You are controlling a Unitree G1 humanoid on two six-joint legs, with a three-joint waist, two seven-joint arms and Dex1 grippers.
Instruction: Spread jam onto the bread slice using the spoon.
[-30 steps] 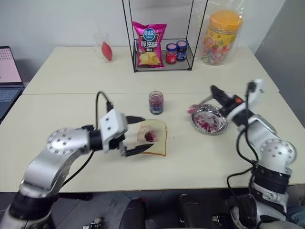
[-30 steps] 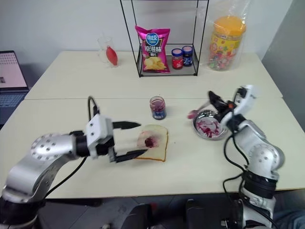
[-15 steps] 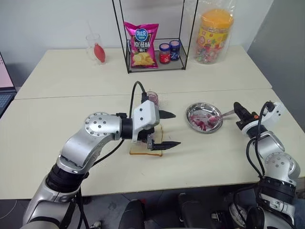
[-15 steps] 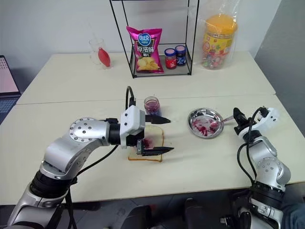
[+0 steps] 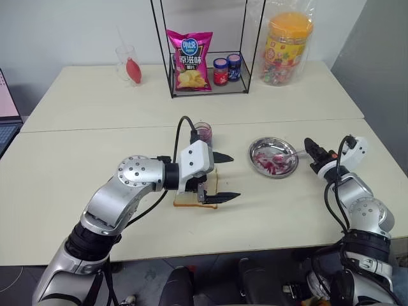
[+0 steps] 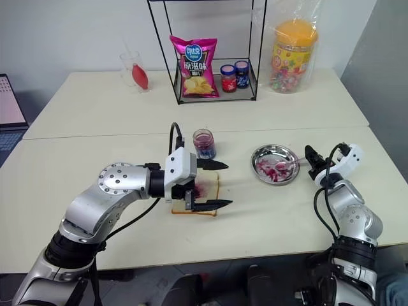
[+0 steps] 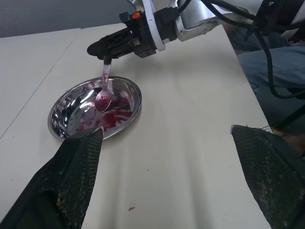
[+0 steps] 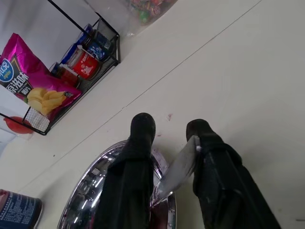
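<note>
The bread slice (image 6: 205, 192), pale with a purple smear, lies on the table near the middle. My left gripper (image 5: 227, 176) hovers open well above it, its fingers pointing right. Behind the slice stands the jam (image 5: 203, 133) in a small glass jar. At the right, the spoon (image 7: 103, 98) rests with its jam-coated bowl in a steel dish (image 5: 256, 149). My right gripper (image 8: 170, 125) is at the dish's right rim. Its fingers are apart, and the spoon's handle (image 8: 178, 168) leans against one finger.
A wire rack (image 5: 207, 90) at the back holds a crisps bag (image 5: 189, 59) and two small lidded jars (image 5: 227, 69). Beside it stands a big sweets jar (image 5: 288, 48). A glass (image 5: 127, 62) is at the back left. The dish is smeared with jam.
My right gripper lowered the spoon into the dish and its fingers came apart. The left gripper stays open over the bread. The camera view shifted a second ago.
</note>
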